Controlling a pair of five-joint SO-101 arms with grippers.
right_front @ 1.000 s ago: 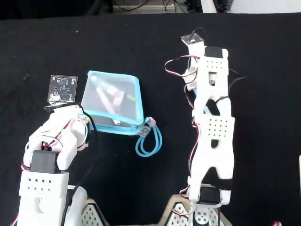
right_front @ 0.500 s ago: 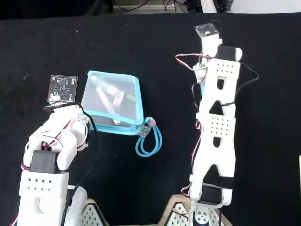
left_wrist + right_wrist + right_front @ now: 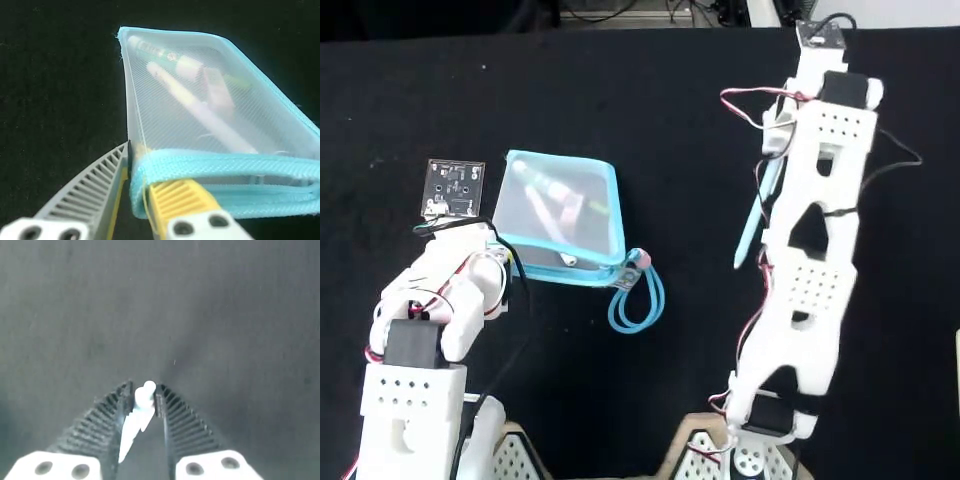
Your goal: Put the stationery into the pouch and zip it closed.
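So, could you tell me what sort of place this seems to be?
Probably a robotics lab or hobby workbench: a white plastic left arm and right arm with exposed red wiring stand at a table draped in black cloth, with loose cables beyond its far edge.

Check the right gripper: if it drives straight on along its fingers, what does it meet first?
Most likely just the black table cloth. In the right wrist view the right gripper, shut on the light blue pen, points at bare cloth, with no other object in that line. I can't judge the depth to the cloth.
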